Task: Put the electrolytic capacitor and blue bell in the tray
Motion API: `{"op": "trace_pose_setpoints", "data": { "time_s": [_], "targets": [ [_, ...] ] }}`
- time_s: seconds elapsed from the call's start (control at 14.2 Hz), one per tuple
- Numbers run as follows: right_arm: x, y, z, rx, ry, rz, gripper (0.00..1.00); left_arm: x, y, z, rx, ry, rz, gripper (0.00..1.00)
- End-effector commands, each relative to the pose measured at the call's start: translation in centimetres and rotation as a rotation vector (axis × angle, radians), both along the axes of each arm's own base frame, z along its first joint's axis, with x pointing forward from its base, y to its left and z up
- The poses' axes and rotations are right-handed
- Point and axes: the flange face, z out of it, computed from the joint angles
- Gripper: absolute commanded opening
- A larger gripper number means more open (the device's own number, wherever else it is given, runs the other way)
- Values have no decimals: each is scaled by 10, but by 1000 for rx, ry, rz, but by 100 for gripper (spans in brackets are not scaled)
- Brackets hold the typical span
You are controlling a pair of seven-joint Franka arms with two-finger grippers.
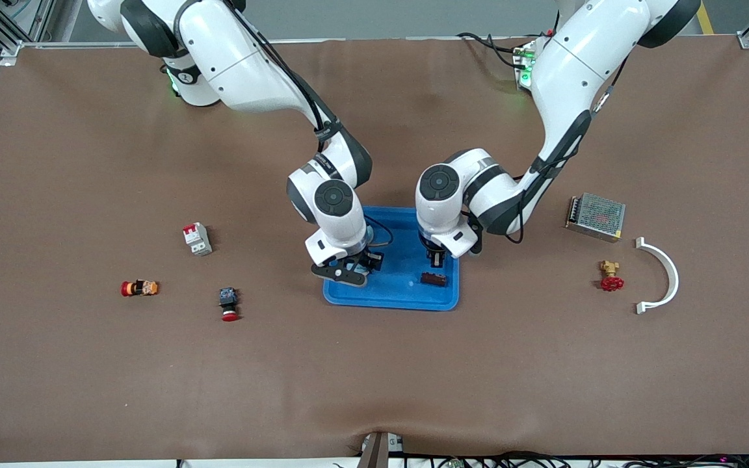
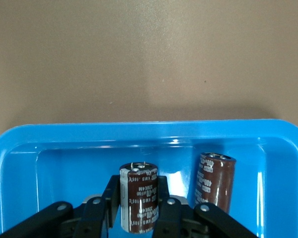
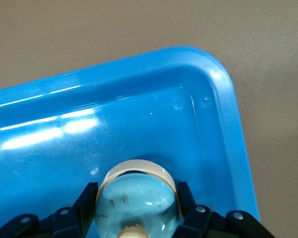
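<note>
While both arms hang over the tray (image 1: 443, 300), each has its own load inside the rim. The left gripper (image 2: 139, 208) pinches an electrolytic capacitor (image 2: 138, 196) between its fingers, the brown can's long axis running out along them. The can points toward the tray edge toward the left arm's end of the desk. A second capacitor (image 2: 216, 181) lies on the tray floor just beside the held one, its axis roughly parallel to it; in the front view it shows as a dark piece (image 1: 433, 279) directly under that gripper (image 1: 438, 259). So the release turns on setting the held can down beside this one, not on top of it.

The right gripper (image 3: 138, 206) clamps the blue bell (image 3: 138, 201) between its fingers, dome toward the wrist camera. It hangs over the tray corner toward the right arm's end of the desk and nearest the front camera, so the bell should land within the rim if lowered straight.

White print runs along both capacitor sleeves; "400" seems legible on the loose one, the rest I cannot read.
</note>
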Motion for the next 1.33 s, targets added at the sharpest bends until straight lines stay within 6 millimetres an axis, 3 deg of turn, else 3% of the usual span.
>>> {"op": "trace_pose_setpoints", "data": {
  "time_s": [0.0,0.21,0.28,0.35,0.42,0.49,0.56,0.91,1.05,1.26],
  "targets": [
    [3,6,0,-11,-22,-5,59,4,-5,2,6,-25,6,0],
    [2,6,-3,-12,-20,-6,61,4,-5,0,8,-24,4,0],
    [2,6,-3,-13,-20,-6,71,4,-6,0,7,-24,2,0],
    [2,6,-3,-12,-19,-7,100,4,-5,0,10,-23,-9,0],
    [2,6,-3,-12,-19,-7,100,4,-3,-3,20,-26,-24,0],
    [2,6,-3,-12,-20,-6,100,4,-3,-4,22,-27,-28,39],
    [3,5,-1,-12,-21,-6,100,4,-3,-5,25,-27,-33,99],
    [8,5,31,4,-35,-3,100,5,-2,-3,26,-30,-39,100],
    [5,3,59,-20,0,-2,100,6,-1,0,29,-33,-35,100],
    [2,-10,123,-50,44,21,100,5,1,11,44,-39,-38,100]
  ]
}}
